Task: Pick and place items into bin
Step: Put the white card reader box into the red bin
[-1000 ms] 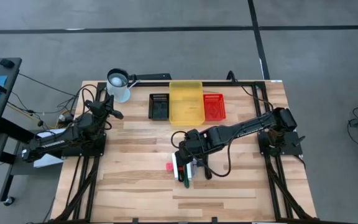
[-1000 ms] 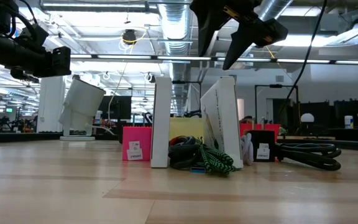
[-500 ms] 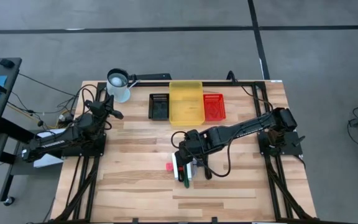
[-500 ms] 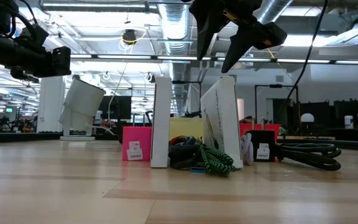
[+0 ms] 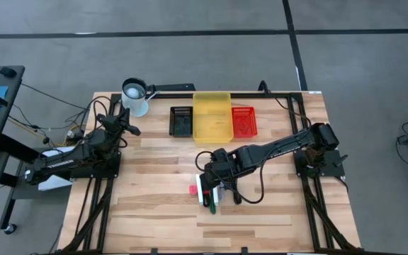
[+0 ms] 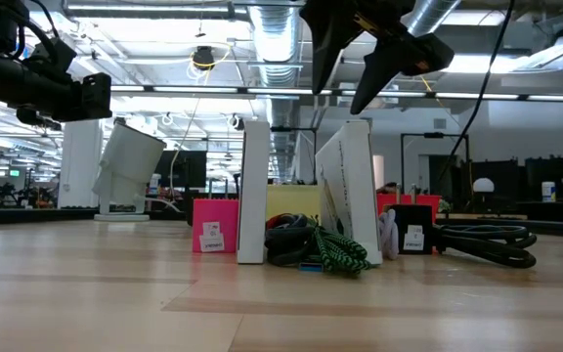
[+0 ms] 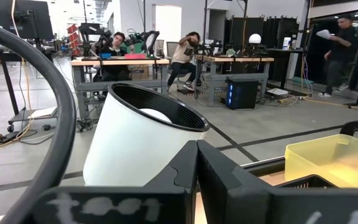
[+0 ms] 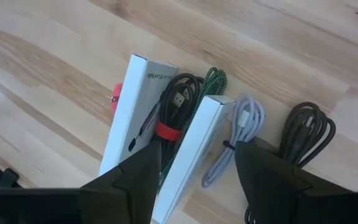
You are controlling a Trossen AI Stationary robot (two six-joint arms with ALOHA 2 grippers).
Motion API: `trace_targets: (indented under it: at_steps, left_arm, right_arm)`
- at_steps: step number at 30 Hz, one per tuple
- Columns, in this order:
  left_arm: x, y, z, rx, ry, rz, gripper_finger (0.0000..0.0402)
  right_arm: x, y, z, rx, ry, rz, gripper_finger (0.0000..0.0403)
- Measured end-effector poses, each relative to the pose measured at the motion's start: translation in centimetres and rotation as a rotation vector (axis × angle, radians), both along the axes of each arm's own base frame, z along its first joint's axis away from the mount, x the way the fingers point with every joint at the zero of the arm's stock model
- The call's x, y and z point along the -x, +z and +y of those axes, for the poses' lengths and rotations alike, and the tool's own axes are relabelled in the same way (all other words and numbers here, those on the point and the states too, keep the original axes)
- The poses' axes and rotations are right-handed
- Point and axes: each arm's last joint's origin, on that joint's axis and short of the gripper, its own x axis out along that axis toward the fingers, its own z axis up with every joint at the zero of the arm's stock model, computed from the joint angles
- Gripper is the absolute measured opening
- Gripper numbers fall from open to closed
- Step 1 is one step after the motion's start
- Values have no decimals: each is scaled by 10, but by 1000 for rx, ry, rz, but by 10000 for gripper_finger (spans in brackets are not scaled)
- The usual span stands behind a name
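The items lie in a cluster at the table's middle. Two white boxes (image 8: 132, 115) (image 8: 194, 149) stand on edge. Between them sits a black cable with a red tie (image 8: 178, 106) and a green braided cable (image 8: 214, 78). Beside them lie a pale cable (image 8: 241, 130), a black coiled cable (image 8: 306, 134) and a pink-red cube (image 5: 192, 190). My right gripper (image 6: 338, 90) hangs open above the boxes, pointing steeply down, clear of them. My left gripper (image 7: 197, 163) is shut and parked level at the table's left, near a white cup (image 5: 135, 97). The yellow bin (image 5: 212, 115) stands at the far edge.
A black tray (image 5: 181, 120) and a red tray (image 5: 244, 120) flank the yellow bin. Bare wood lies along the near edge and between the cluster and the bins. People sit and walk in the room beyond the table.
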Motion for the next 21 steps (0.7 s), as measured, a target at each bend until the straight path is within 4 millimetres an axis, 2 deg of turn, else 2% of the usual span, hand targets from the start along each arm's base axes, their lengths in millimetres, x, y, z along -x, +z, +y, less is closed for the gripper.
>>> trace_targets:
  at_steps: [10,21]
  left_arm:
    - [0,0,0,0,0,1,0]
    - [0,0,0,0,0,1,0]
  right_arm:
    - [0,-1,-3,6,43,18,201]
    - [-2,-1,-23,35,105,43,201]
